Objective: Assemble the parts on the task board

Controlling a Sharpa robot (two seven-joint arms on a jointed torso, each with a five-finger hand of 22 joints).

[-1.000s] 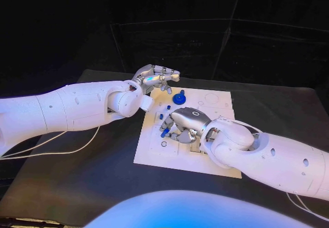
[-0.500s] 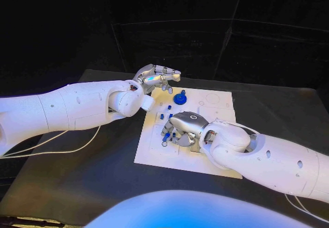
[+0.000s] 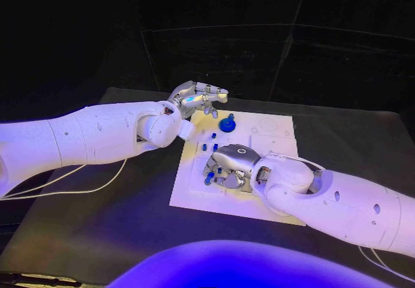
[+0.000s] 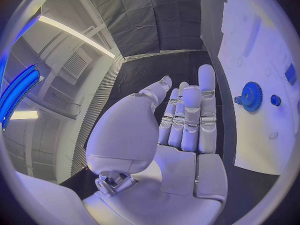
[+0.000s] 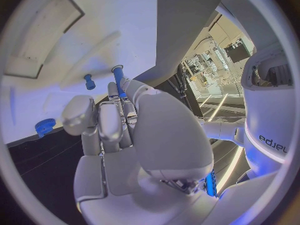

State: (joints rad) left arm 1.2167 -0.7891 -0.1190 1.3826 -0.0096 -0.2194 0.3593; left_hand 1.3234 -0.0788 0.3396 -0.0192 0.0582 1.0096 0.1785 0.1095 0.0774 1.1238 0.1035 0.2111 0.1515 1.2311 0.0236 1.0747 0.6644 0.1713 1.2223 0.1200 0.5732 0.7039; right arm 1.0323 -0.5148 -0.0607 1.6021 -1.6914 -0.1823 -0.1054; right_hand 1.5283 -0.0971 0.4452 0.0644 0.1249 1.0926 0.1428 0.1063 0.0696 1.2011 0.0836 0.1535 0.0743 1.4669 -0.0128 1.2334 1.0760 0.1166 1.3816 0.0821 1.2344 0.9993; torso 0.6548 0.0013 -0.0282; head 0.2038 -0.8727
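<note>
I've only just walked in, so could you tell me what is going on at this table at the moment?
The robot is assembling small blue parts on the white task board. Its right hand is low over the middle of the board and holds a blue peg in its fingers. Its left hand hangs over the board's far left corner with its fingers extended, holding nothing. A blue gear stands on the board near that hand, and a few more small blue pieces lie between the two hands.

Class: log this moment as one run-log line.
left hand: open, at task board's far edge | right hand: holds blue pin over board | blue gear: on board
</note>
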